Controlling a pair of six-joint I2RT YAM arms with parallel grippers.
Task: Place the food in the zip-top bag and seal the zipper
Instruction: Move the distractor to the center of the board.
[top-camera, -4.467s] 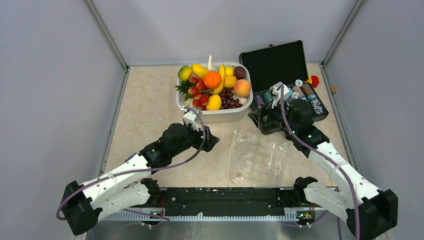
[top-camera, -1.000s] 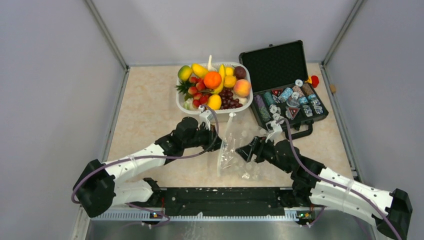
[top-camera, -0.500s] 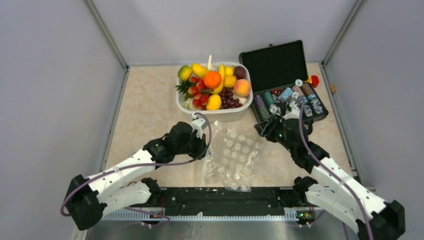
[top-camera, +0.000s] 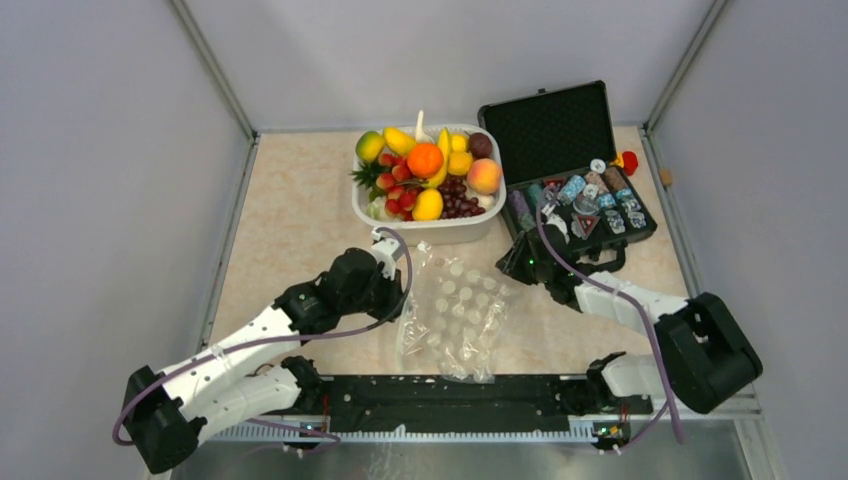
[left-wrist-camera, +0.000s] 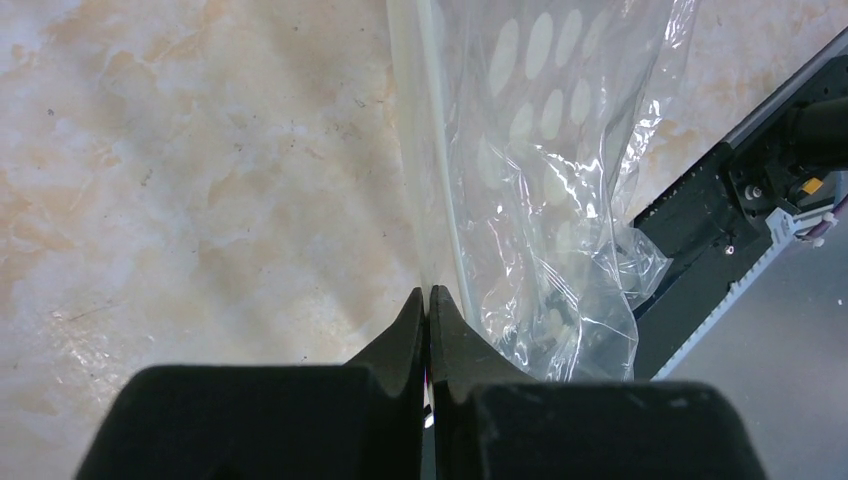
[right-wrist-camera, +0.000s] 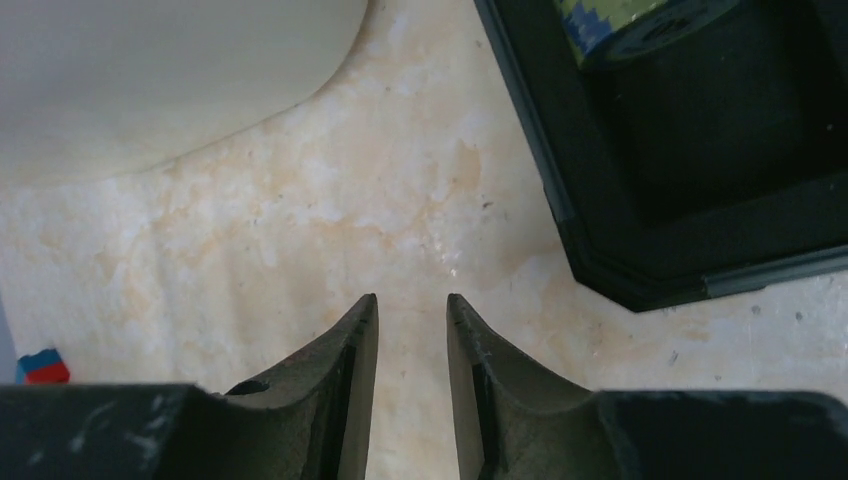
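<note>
Shows, from above, the zip-top bag (top-camera: 455, 310) lying crumpled on the table (top-camera: 290, 220) between the two arms, its near end reaching the black rail (top-camera: 400, 402) and its far end close to the white tub (top-camera: 430, 233). Shows the food (top-camera: 427, 172) heaped in that tub, none of it in the bag. Places the left gripper (top-camera: 398, 290) at the bag's left edge. Confirms, in the left wrist view, fingers pressed together on the bag's edge, with the zipper (left-wrist-camera: 425, 150) running as a pale strip straight up from the fingertips. Places the right gripper (right-wrist-camera: 412, 300) low over bare table between the tub and the open black case (top-camera: 545, 125), apart from the bag. Shows a narrow gap between its fingers, with nothing held.
</note>
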